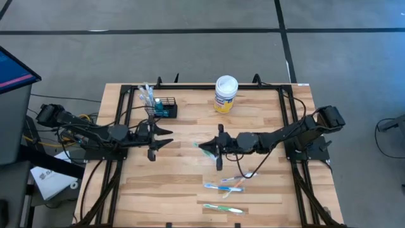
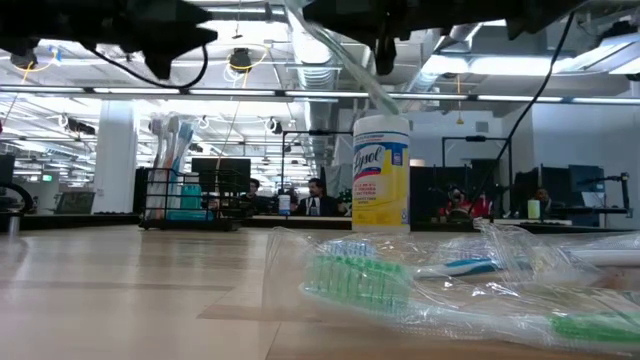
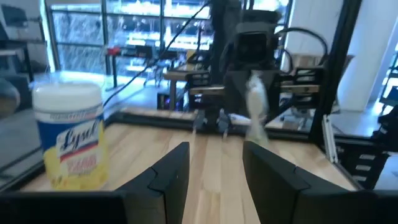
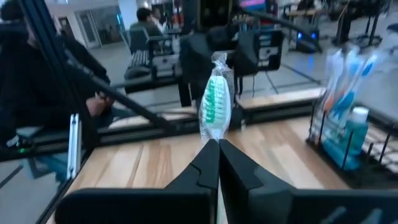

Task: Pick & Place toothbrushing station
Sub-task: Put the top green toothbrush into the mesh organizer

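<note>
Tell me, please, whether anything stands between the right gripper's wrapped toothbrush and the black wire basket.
Nothing visible does. The right gripper is shut on a wrapped toothbrush above mid-table; the basket sits toward the back left over bare wood. The open left gripper hovers near that line, slightly to the side.

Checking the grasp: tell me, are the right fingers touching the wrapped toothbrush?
Touching. The right wrist view shows the fingers shut on the wrapped toothbrush.

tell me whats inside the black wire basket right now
The black wire basket holds several toothbrushes standing upright and a teal bottle. The basket floor and the lower ends of the brushes are hidden behind the bottle and bars.
</note>
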### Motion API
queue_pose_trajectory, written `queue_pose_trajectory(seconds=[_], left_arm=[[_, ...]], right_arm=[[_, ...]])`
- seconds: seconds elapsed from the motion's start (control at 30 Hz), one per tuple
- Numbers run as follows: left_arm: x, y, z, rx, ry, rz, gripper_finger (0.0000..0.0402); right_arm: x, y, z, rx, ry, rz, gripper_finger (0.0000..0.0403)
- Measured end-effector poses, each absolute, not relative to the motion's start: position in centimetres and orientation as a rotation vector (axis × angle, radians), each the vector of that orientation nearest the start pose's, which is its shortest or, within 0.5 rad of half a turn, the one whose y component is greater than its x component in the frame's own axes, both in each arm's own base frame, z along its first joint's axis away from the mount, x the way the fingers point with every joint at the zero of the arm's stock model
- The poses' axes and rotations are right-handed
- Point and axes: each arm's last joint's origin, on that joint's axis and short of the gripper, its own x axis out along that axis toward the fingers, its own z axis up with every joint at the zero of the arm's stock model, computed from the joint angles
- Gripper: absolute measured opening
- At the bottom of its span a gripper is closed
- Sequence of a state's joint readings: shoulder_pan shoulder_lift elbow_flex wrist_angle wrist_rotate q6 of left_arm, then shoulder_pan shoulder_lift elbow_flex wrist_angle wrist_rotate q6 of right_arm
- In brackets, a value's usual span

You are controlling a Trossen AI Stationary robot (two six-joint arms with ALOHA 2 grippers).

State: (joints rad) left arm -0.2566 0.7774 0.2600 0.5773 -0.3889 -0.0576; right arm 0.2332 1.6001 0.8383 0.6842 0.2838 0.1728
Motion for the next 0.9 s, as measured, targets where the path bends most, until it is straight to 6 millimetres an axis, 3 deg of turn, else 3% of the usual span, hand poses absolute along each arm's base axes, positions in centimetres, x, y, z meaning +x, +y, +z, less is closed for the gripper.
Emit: queue_pose_trajectory(seconds=[0.33,0.63,0.9], left_arm=[[19.1,-3.8,22.0,-0.016,-0.177,0.136,0.0145],[20.7,-3.3,21.3,-0.024,-0.246,0.128,0.0145],[23.4,-3.3,21.8,-0.028,-0.246,0.069,0.0145]], right_arm=[[33.8,5.5,24.8,0.111,-0.068,-0.046,0.0000],[33.8,5.5,25.1,0.087,-0.099,-0.042,0.0000],[33.8,5.5,25.2,0.067,-0.109,-0.043,0.0000]])
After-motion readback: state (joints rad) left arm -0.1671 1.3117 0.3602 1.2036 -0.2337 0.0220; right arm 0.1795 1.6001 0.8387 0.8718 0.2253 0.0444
